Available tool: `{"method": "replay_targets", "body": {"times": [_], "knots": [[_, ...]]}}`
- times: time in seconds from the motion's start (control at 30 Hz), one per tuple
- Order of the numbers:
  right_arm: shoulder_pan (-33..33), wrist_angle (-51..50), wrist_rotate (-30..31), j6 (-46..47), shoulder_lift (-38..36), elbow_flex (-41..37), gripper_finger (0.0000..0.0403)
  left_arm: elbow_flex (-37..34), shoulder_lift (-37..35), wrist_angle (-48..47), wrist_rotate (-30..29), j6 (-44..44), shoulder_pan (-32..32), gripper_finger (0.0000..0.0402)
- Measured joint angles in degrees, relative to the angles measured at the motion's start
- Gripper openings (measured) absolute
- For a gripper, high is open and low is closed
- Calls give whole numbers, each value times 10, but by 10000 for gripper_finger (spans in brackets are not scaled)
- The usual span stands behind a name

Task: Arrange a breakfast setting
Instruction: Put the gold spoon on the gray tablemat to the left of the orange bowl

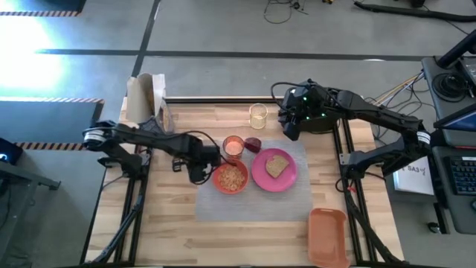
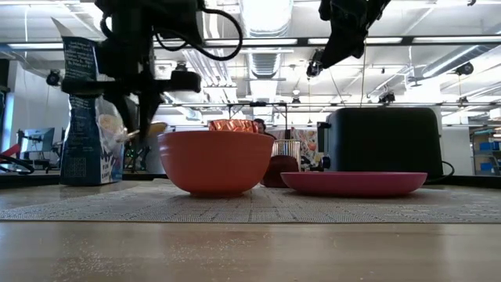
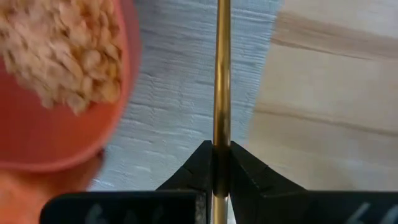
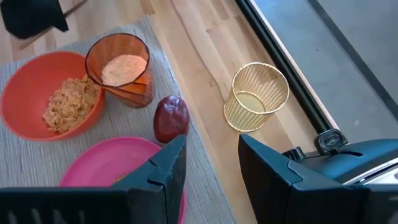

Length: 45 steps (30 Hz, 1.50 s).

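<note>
My left gripper (image 1: 199, 168) is shut on a gold spoon (image 3: 221, 74), just left of the orange-red bowl (image 1: 230, 179), which holds cereal. The pink plate (image 1: 274, 170) lies right of the bowl with the brown toast slice (image 1: 277, 164) on it. The small orange cup (image 1: 233, 147) and the dark red fruit (image 1: 253, 144) stand behind them on the grey mat. My right gripper (image 4: 211, 155) is open and empty, high above the table's far side near the toaster (image 1: 321, 120). My left gripper pinches the spoon's thin handle (image 3: 221, 140) between its two fingertips (image 3: 242, 168). The fingers point down from above (image 2: 143, 106). The handle runs straight out from between them, over the mat beside the bowl's rim (image 3: 121, 118). The spoon is lifted clear of the table.
A clear ribbed glass (image 1: 258, 115) stands on the wood behind the mat. A cereal bag (image 1: 145, 97) stands at the far left. The rectangular orange tray (image 1: 327, 234) lies at the near right. Bare wood shows in front of the mat.
</note>
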Motion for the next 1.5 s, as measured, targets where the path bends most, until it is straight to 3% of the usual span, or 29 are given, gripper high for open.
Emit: {"method": "replay_targets", "body": {"times": [0.23, 0.6, 0.77, 1.03, 1.27, 1.5], "knots": [[0, -1, 0, 1, 0, 0, 135, 0, 41, 27, 5, 18, -20, 13], [0, -35, 2, -28, 0, 0, 134, -39, 41, 118, 36, 11, -26, 13], [0, -85, -6, -105, 0, -4, 134, -68, 41, 178, 37, 7, -37, 13], [-4, -50, -67, -192, -10, -44, 129, -89, 41, 205, 37, -12, -42, 13], [-81, -37, -70, -190, -54, -107, 126, -89, 41, 207, 34, -14, -53, 13], [-162, 76, -185, -145, -148, -213, 125, -89, 41, 208, 26, -35, -66, 13]]}}
